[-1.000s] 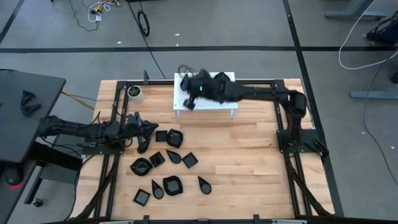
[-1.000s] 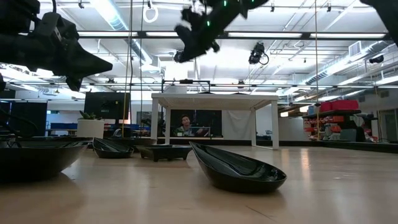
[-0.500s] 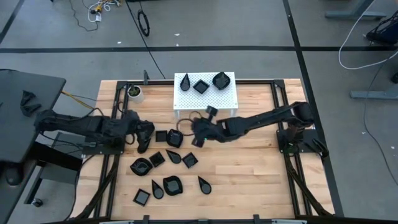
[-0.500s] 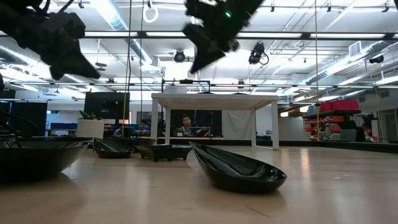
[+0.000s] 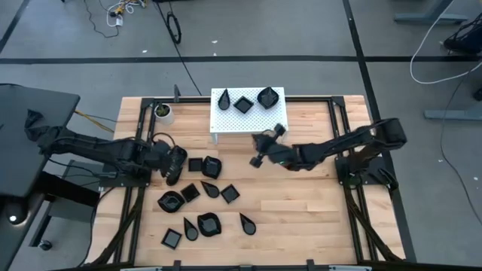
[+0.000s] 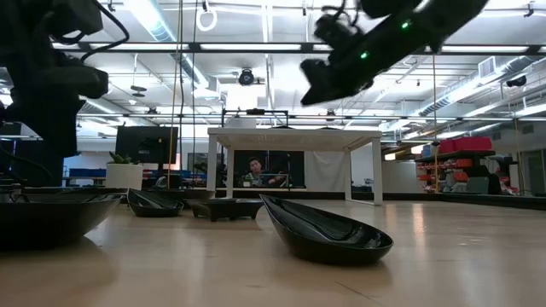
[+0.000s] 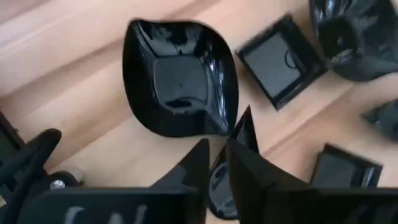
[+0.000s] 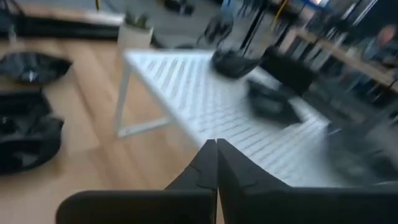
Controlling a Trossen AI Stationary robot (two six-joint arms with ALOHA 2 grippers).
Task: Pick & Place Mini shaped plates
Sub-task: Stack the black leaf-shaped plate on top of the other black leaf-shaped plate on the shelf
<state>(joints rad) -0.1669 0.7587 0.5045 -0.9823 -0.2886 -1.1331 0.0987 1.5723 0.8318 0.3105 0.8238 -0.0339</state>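
Just beyond the left fingers [image 7: 216, 163], slightly parted and empty, a teardrop plate [image 7: 239, 134] lies on the table [image 5: 301, 203], tip pointing away. Right fingers [image 8: 216, 163], shut and empty, hang by the white rack [image 5: 248, 120], farther off.

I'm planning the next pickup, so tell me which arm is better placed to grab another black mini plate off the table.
Left. The left gripper hangs right over the cluster of mini plates, with a teardrop plate just past its slightly parted fingers. The right gripper, shut and empty, hangs over bare wood beside the white stand.
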